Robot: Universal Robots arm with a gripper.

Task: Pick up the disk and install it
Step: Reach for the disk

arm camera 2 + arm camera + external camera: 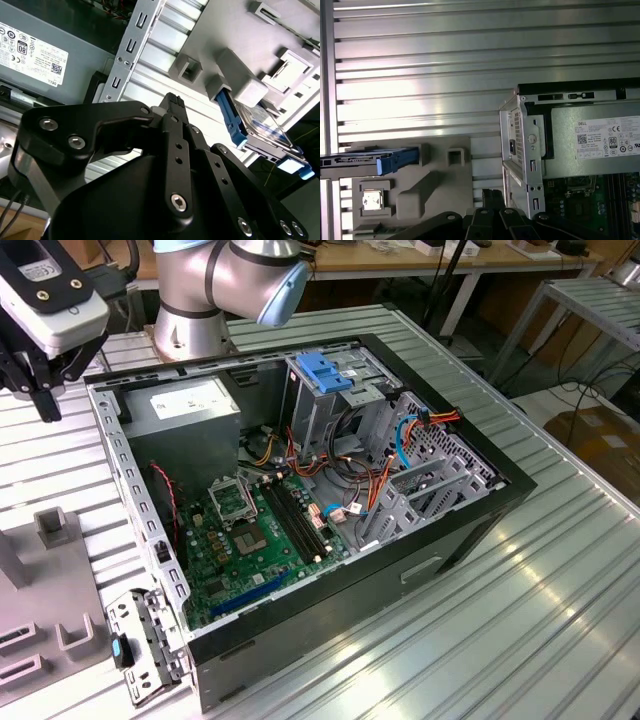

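Observation:
The disk (261,131) is a grey metal drive with blue rails, standing on edge in a slot of a grey holder block (240,85). In the first wrist view the disk (357,164) lies at the holder's (427,187) far end. My black gripper (172,100) hangs above the ribbed table beside the holder, apart from the disk, its linkages meeting at one tip. My gripper (492,196) looks shut with nothing in it. In the exterior view the gripper (35,390) is at the far left, outside the open computer case (480,510).
The open case holds a motherboard (260,530), a grey power-supply box (190,405) with a white sticker, and a metal drive cage topped by a blue latch (325,370). Loose cables (400,440) lie beside the cage. The arm's base (200,300) stands behind the case.

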